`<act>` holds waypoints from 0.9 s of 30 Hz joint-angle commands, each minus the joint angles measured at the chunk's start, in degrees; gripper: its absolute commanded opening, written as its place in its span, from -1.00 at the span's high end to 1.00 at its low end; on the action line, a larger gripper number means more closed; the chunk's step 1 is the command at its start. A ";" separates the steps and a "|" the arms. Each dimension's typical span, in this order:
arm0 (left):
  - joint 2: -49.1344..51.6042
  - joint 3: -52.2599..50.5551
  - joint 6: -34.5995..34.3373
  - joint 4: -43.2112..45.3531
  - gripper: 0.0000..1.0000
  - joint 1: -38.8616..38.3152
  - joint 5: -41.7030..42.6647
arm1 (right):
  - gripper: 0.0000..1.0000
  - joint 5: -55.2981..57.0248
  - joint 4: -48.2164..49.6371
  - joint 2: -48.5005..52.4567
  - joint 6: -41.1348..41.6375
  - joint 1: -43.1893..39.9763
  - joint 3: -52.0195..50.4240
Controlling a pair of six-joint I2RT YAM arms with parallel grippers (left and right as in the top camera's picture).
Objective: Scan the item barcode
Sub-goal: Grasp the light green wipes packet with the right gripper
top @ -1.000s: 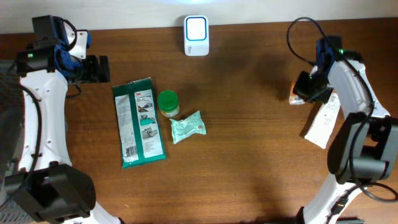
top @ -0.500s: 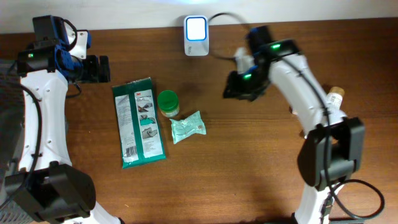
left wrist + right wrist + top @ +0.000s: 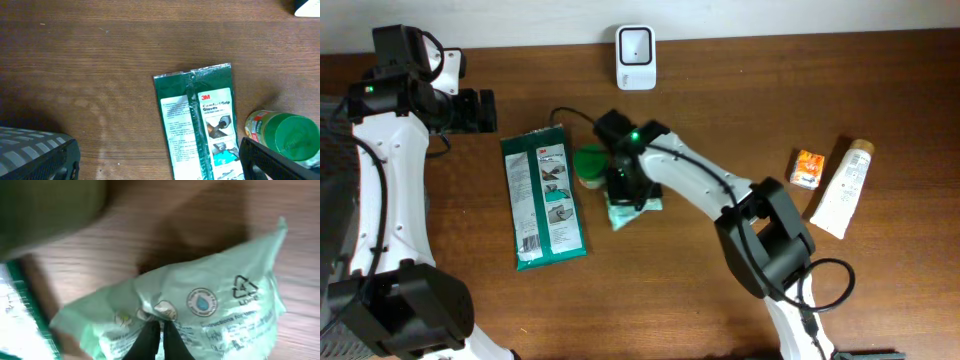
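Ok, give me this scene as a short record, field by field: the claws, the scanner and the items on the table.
left claw: open, holding nothing
right claw: shut, tips on pale green pouch
scanner: far edge of table, untouched
gloves pack: flat, left of green-lidded jar
orange box, white tube: right side, adjacent
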 commanded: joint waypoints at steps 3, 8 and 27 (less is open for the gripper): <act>0.42 0.26 0.92 -0.04 -0.98 0.15 0.61 | 0.91 0.17 -6.49 0.13 -24.50 -10.43 3.74; 0.42 0.26 0.92 -0.04 -0.98 0.15 0.61 | 0.85 -8.00 -3.45 0.70 -20.20 -9.99 12.76; 0.42 0.26 0.92 -0.04 -0.98 0.15 0.61 | 0.70 -2.47 -25.66 -2.19 -26.91 -27.02 12.39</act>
